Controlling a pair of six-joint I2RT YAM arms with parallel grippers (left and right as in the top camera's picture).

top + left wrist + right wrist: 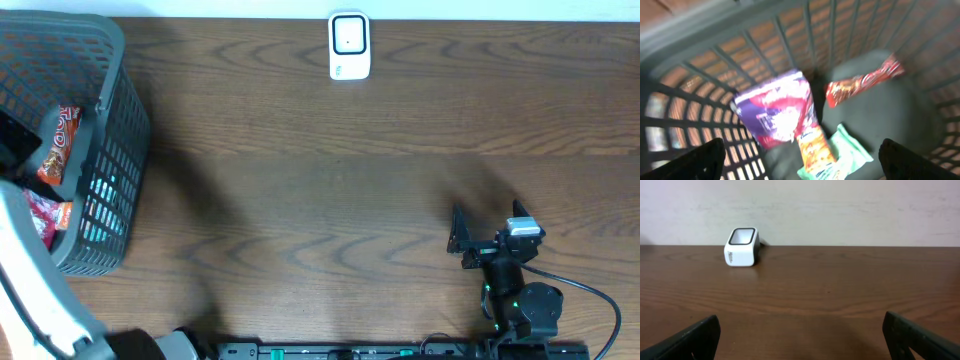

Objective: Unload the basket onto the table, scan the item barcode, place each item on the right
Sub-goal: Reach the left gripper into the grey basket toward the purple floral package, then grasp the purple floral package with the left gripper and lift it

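Note:
Several snack packets lie in the grey mesh basket (120, 150) at the table's left end. In the left wrist view I see a purple packet (775, 107), a red packet (860, 82), an orange packet (815, 150) and a mint-green packet (855, 152) on the basket floor. My left gripper (801, 147) hangs open above them, holding nothing. The white barcode scanner (349, 46) stands at the far edge, middle of the table, and shows as the scanner (741, 247) in the right wrist view. My right gripper (488, 222) is open and empty, low over the wood at the front right.
The basket wall (715, 65) rises around my left gripper. The left arm's white link (30, 290) crosses the front left corner. The right arm's base and cable (580, 290) sit at the front right. Dark wooden table (320, 200) lies between basket and right arm.

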